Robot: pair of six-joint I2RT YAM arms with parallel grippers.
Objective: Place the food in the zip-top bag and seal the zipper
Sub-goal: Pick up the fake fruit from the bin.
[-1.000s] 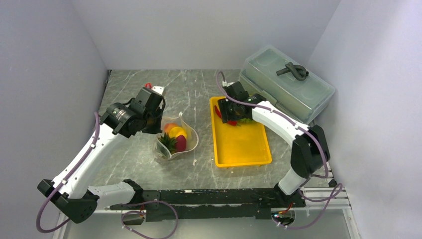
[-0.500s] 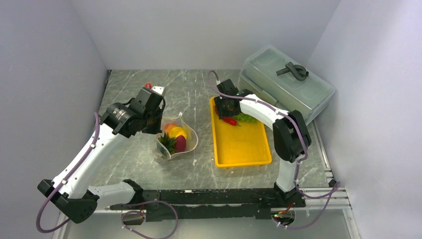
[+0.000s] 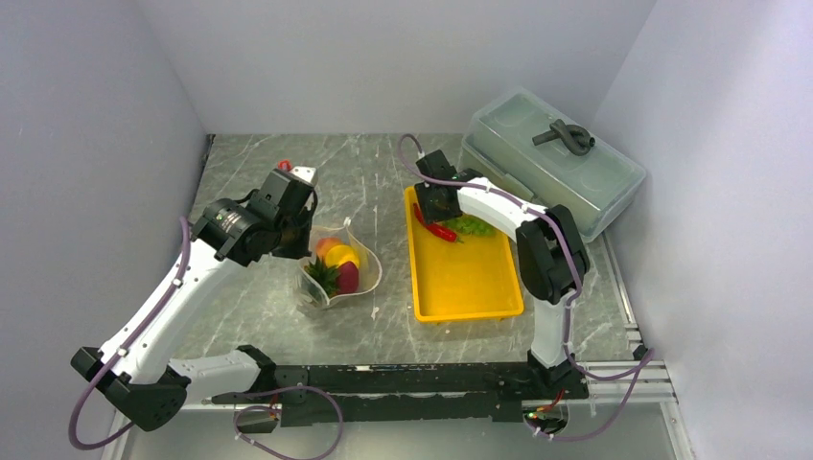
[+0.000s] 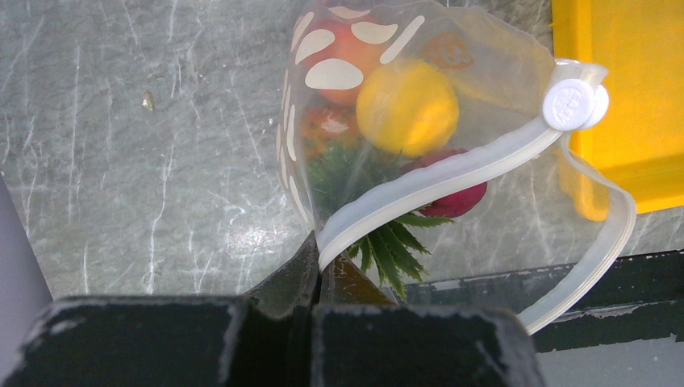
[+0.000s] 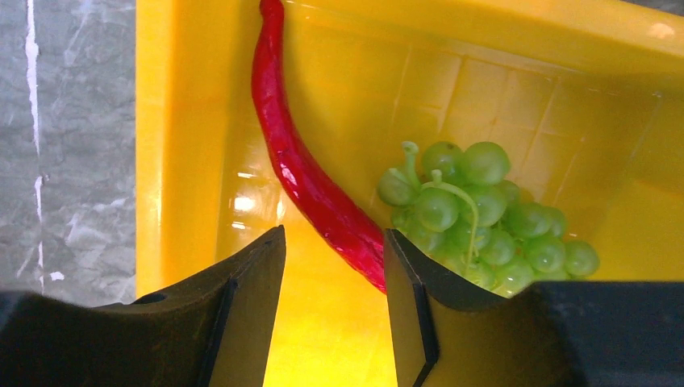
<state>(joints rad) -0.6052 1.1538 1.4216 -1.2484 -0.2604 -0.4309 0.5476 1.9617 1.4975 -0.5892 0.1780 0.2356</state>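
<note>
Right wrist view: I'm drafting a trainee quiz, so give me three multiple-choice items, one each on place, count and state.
1. Where does the long red chili pepper lie? A) in the yellow rectangular plastic tray B) on the marble tabletop C) in a bag
2. How many food pieces lie in the tray? A) one B) two C) four
3. The right tool is: A) shut on the tray's rim B) open over the chili C) out of view
Key: 1A, it rests on the tray's floor; 2B, chili plus green grape bunch; 3B, it gapes above the chili.
</note>
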